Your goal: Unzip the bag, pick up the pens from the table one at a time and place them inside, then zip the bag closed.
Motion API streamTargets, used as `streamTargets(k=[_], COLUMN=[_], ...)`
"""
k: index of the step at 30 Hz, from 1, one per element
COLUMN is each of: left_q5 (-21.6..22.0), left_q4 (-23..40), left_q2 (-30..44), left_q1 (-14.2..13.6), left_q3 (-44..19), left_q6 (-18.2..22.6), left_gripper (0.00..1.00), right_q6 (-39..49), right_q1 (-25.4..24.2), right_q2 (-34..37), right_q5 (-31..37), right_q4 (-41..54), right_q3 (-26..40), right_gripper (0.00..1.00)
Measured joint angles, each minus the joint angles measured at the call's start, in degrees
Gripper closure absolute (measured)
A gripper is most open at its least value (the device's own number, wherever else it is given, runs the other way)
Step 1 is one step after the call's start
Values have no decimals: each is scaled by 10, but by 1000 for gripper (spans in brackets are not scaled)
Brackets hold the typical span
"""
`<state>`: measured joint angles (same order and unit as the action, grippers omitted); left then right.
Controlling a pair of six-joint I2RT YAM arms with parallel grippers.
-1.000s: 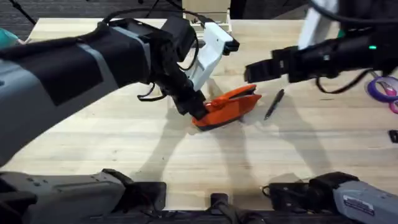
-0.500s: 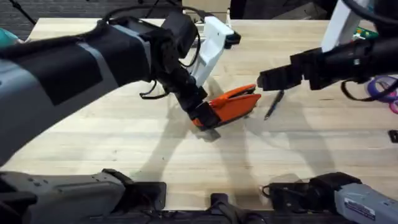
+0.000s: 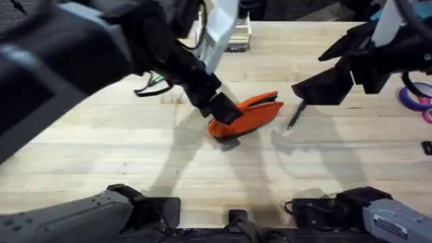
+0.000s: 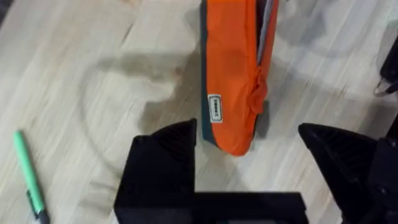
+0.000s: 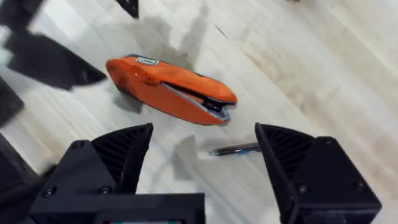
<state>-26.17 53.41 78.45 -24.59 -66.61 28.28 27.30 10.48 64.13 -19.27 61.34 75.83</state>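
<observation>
The orange bag (image 3: 248, 115) lies on the table (image 3: 121, 155), its zipper partly open at the end nearest my right arm (image 5: 208, 102). My left gripper (image 3: 223, 108) hovers open over the bag's other end (image 4: 233, 93), one finger on each side and no visible contact. Farther off, my right gripper (image 5: 202, 140) hangs open above the table, to the right of the bag (image 5: 165, 84). The thin dark pen (image 3: 297, 113) rests just right of the bag, under the right gripper (image 3: 316, 89). The green pen (image 4: 28, 177) lies on bare wood to one side of the left gripper (image 4: 247, 132).
A purple ring (image 3: 417, 94) and a small black item (image 3: 426, 147) sit at the table's right edge. A pale box (image 3: 236, 37) stands at the far edge. Bare wood stretches in front of the bag.
My right gripper has pulled back to the right, away from the bag's zipper end. The left arm has risen closer to the camera, with its gripper still at the bag's left end.
</observation>
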Motion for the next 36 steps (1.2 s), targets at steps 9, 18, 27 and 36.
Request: streamTargets(k=[9,18,27,36], left_q5=[0,1,0,0], left_q4=[38,41,41,41], left_q2=[-53,-55,-55,-55], left_q1=[45,53,53,53], left_q3=[0,0,0,0], left_q6=[0,0,0,0], left_gripper=[8,8,8,8], right_q6=[162,300,361,368], right_q1=[0,0,0,0], right_q2=[0,0,0,0], right_q5=[3,4,4,4], right_q4=[-50,-116,-116,-94], right_q3=[0,0,0,0], right_gripper=[3,4,3,3])
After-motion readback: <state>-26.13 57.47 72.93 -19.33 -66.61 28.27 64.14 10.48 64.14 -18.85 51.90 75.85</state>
